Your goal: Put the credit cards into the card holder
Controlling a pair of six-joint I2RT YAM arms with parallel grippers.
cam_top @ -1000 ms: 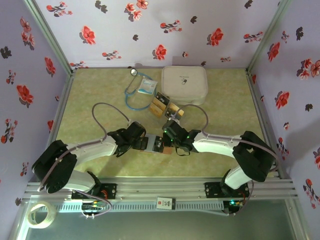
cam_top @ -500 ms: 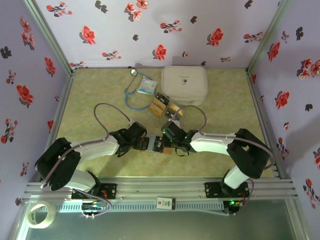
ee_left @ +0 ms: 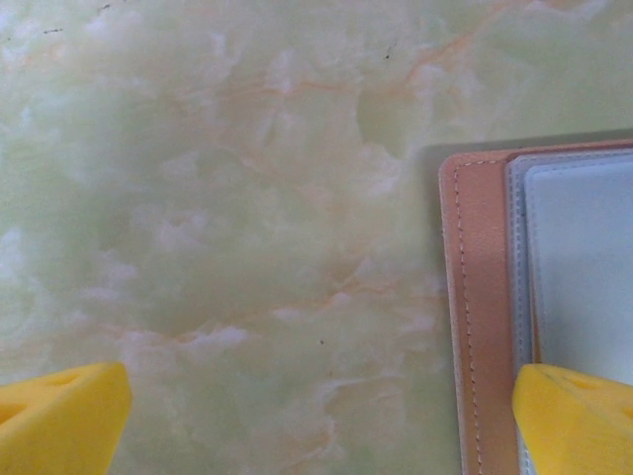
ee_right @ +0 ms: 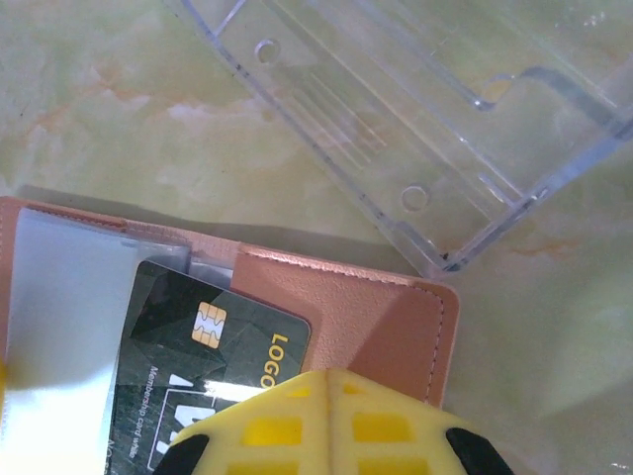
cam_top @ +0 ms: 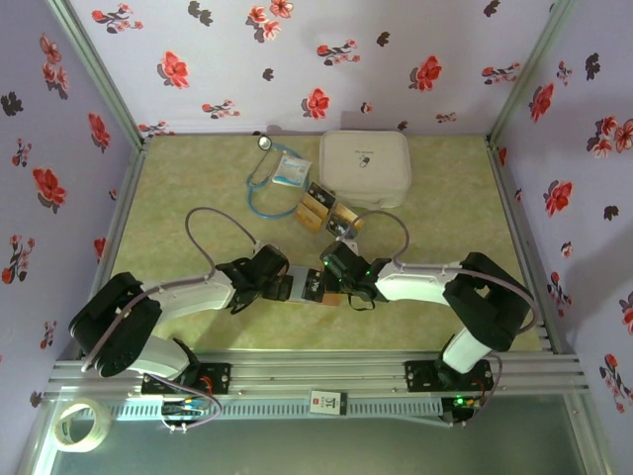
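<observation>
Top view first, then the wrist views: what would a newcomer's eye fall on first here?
The left pincer and right pincer face each other over the pink-brown card holder at the near middle of the table, against flowered walls. Close up, a black chip card rests on the holder, with a clear plastic tray just beyond.

bare table lies open on the left and far right. behind centre, loose credit cards, a stethoscope, a packet and a white case crowd the way. a clear tray sits just beyond the card holder, where the spread left gripper and the right gripper, shut over a black card, leave little gap.
</observation>
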